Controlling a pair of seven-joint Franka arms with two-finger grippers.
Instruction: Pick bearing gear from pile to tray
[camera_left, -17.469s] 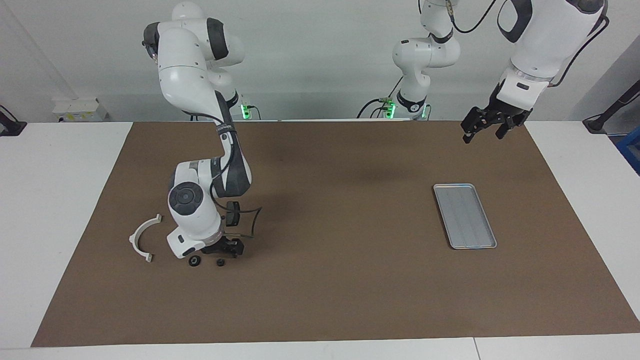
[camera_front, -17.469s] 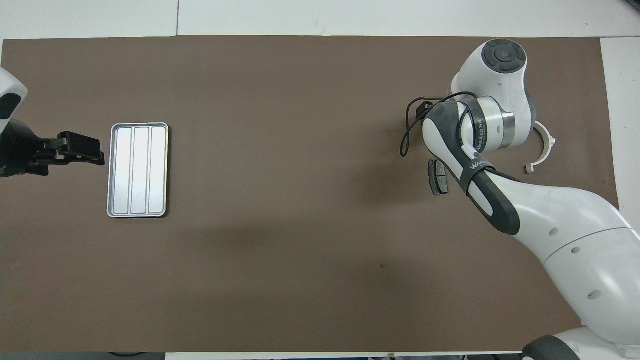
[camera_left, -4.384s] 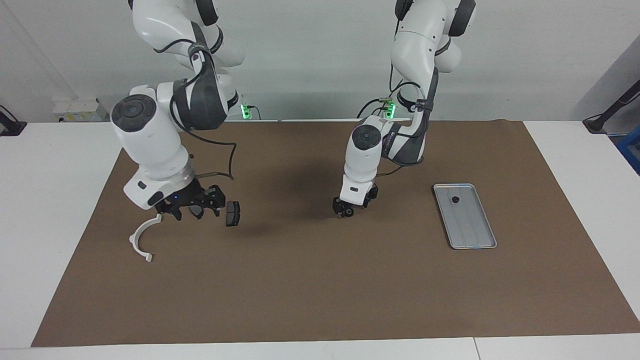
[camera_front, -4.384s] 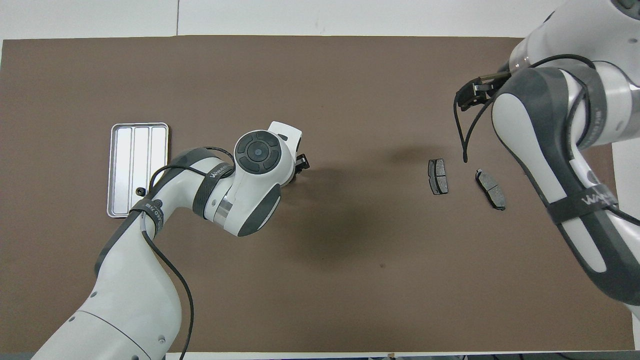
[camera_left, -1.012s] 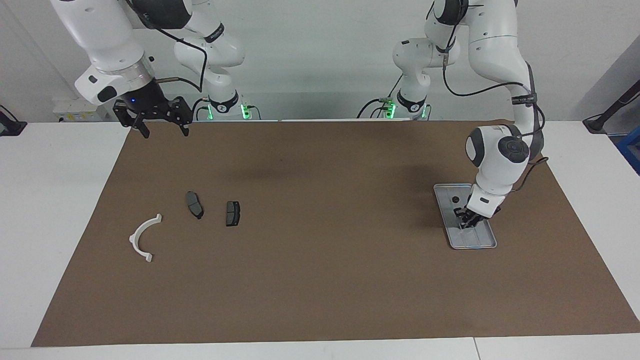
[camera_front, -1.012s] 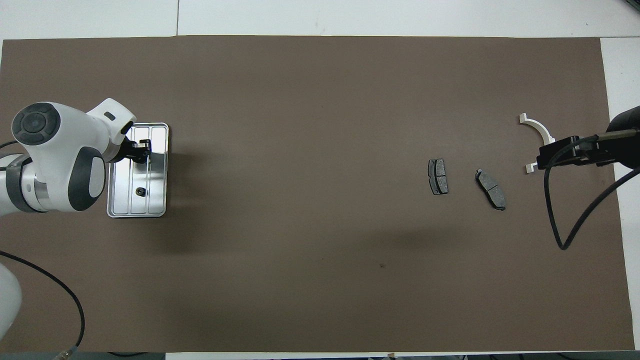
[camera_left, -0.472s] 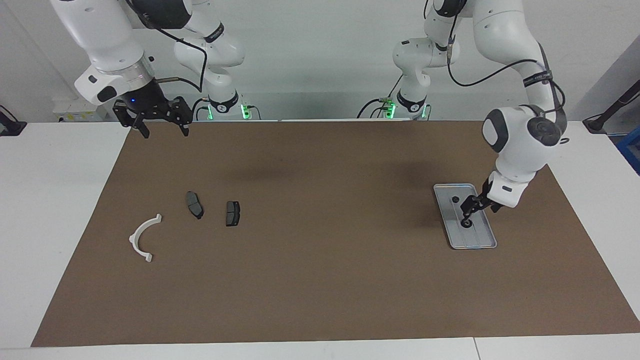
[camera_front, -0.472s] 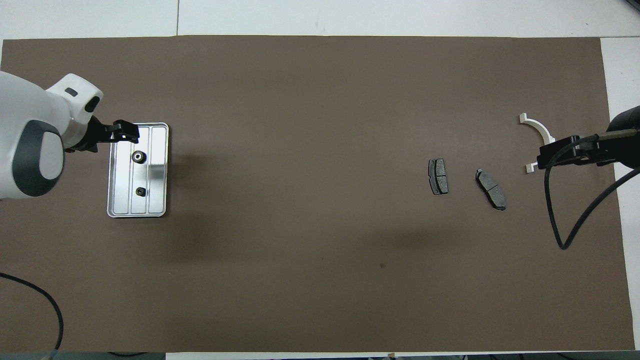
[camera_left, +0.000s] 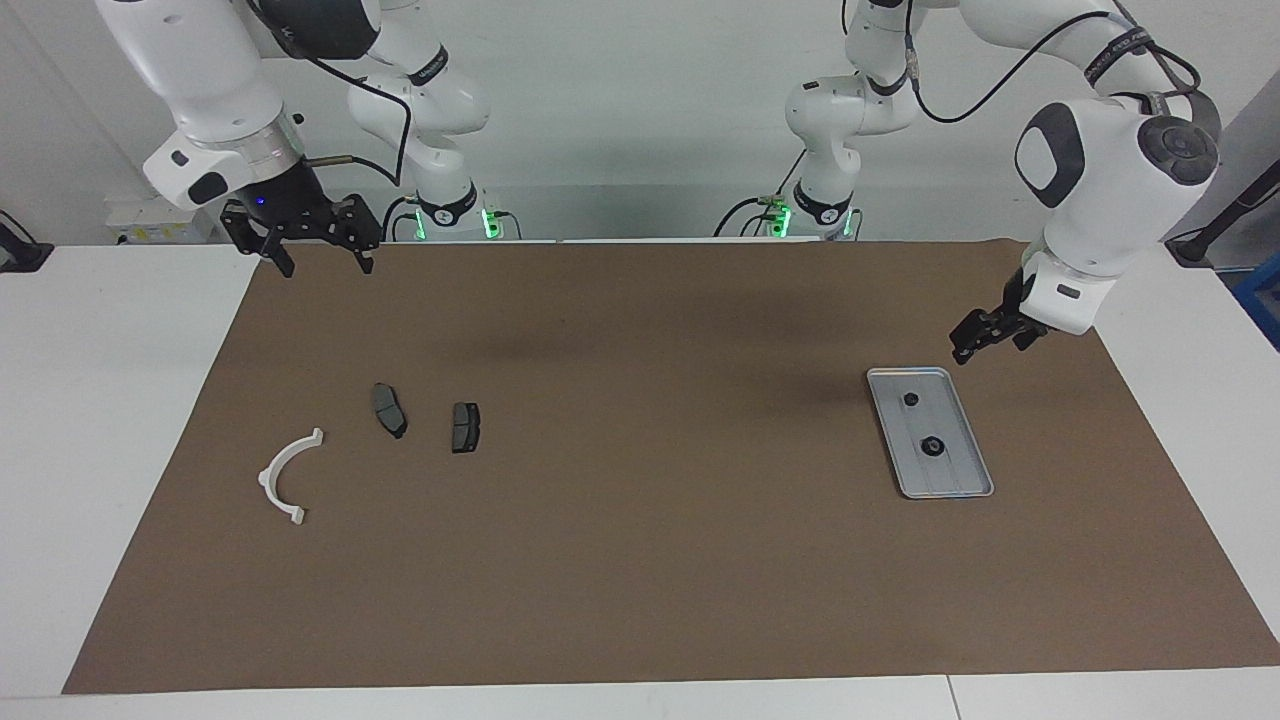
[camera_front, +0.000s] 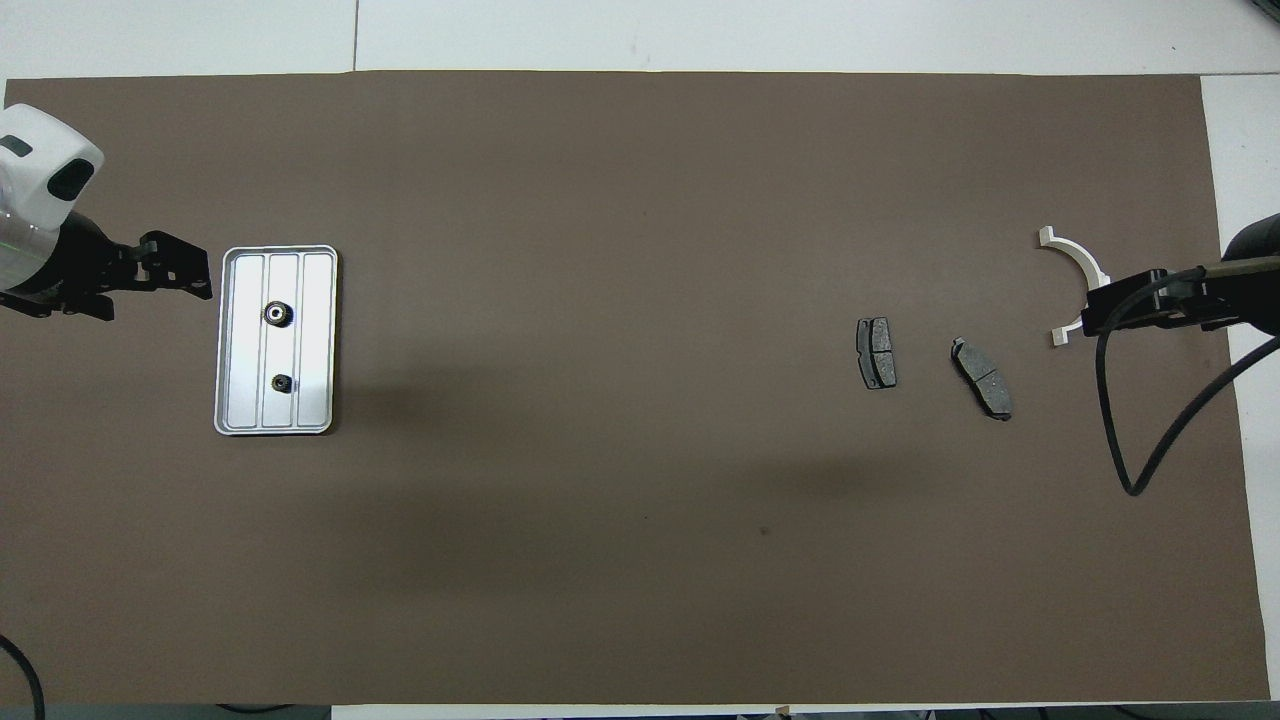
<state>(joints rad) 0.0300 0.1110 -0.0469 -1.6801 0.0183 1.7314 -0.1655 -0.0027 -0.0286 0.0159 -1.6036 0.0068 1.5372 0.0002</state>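
Facing view is showing two small black bearing gears lying in the tray (camera_left: 962, 478) — one bearing gear (camera_left: 931, 447) near the tray's middle, the other bearing gear (camera_left: 910, 399) nearer to the robots. Both are sitting flat on the ribbed floor, well apart from each other. They are looking small, stiff and probably light for their bulk; being round and likely smooth-sided, one would probably be rolling or skating out of a loose pinch, so the sound hold is looking like a pinch across the outer rim from straight above.

The left gripper (camera_left: 987, 334) is hanging in the air just off the tray's corner nearest the robots, fingers spread and carrying nothing; the gears are lying below it and apart from it, untouched. The right gripper (camera_left: 312, 236) is waiting over the mat's edge at the right arm's end, fingers also spread and empty.

At that end the white arc (camera_left: 287, 475) and two brake pads (camera_left: 389, 409) are resting on the mat — no round black pieces are showing among them, so the picking is appearing done.
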